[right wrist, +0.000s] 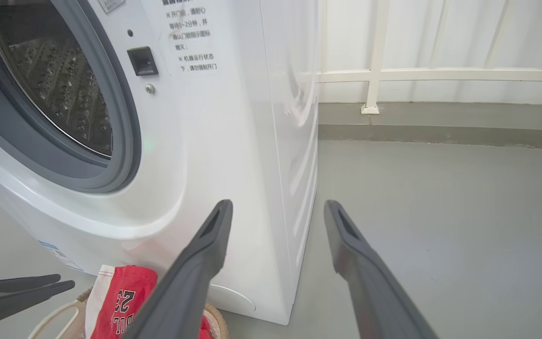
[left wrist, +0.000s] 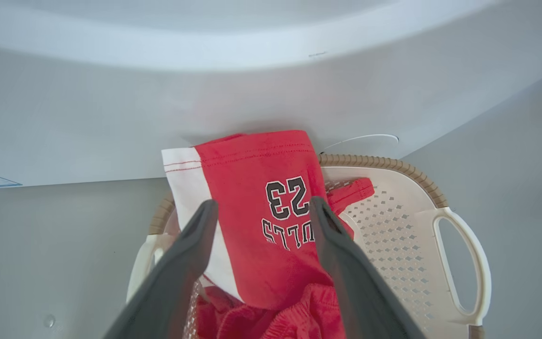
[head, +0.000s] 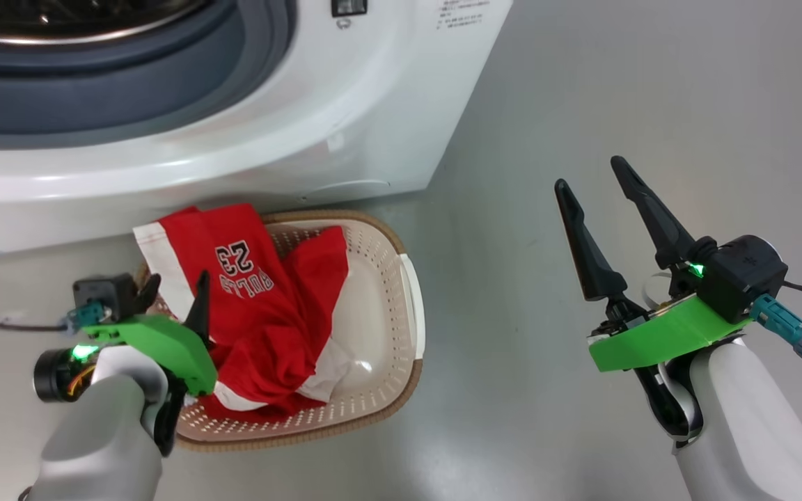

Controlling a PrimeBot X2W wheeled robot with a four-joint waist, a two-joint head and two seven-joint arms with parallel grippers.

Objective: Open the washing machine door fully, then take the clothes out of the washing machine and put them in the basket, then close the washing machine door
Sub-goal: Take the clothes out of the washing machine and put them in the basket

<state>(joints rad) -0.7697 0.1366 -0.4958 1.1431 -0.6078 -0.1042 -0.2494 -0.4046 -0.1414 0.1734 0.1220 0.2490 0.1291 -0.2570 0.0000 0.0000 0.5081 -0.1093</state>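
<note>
The washing machine (head: 345,125) stands at the top left, its grey gasket (head: 95,104) and steel drum (right wrist: 59,80) exposed; the washing machine door is out of view. In front of it on the floor sits the cream basket (head: 411,306) with the red clothes (head: 269,306) piled inside, "BULLS 23" facing up. My left gripper (head: 177,285) hovers open over the basket's left side. Its fingers straddle the red garment (left wrist: 252,160) without touching it. My right gripper (head: 589,174) hangs open over bare floor, right of the basket, holding nothing.
Grey floor (head: 582,83) stretches to the right of the machine. A white railing (right wrist: 440,75) on a low kerb closes the far side. The basket's brown rim (left wrist: 393,165) nearly touches the machine's front (left wrist: 252,94). Cables trail from both wrists.
</note>
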